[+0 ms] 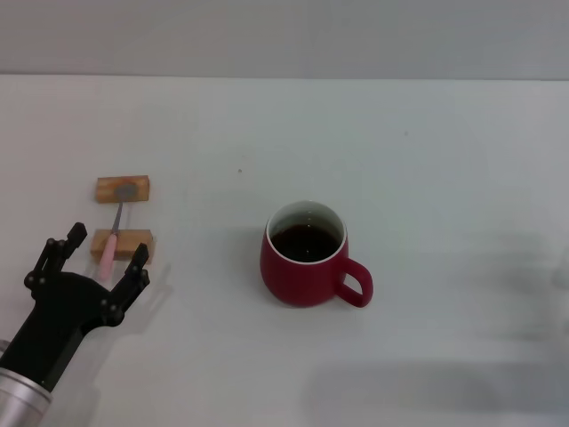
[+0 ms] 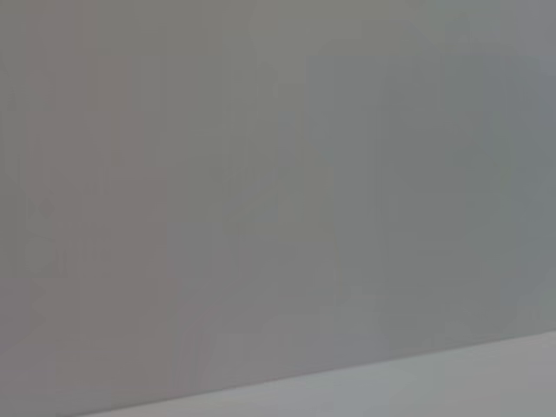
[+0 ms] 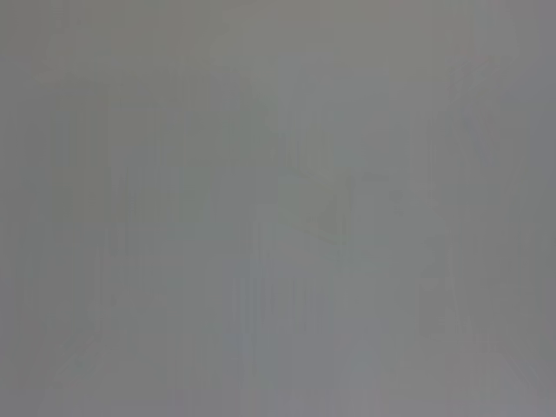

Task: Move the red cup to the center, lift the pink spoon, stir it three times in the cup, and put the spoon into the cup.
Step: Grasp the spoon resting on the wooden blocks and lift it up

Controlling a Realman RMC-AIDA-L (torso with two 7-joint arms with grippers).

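Note:
The red cup (image 1: 307, 256) stands upright near the middle of the white table (image 1: 427, 160), handle towards the right front, with dark liquid inside. The pink spoon (image 1: 113, 233) lies across two tan wooden blocks at the left, its grey bowl on the far block (image 1: 123, 189) and its pink handle over the near block (image 1: 122, 244). My left gripper (image 1: 102, 253) is open at the front left, its fingers on either side of the spoon's handle end. My right gripper is out of view. Both wrist views show blank grey surface, the left one also a paler strip below it.
The table's far edge (image 1: 284, 77) meets a grey wall at the back. A faint blurred shape shows at the right edge (image 1: 560, 267).

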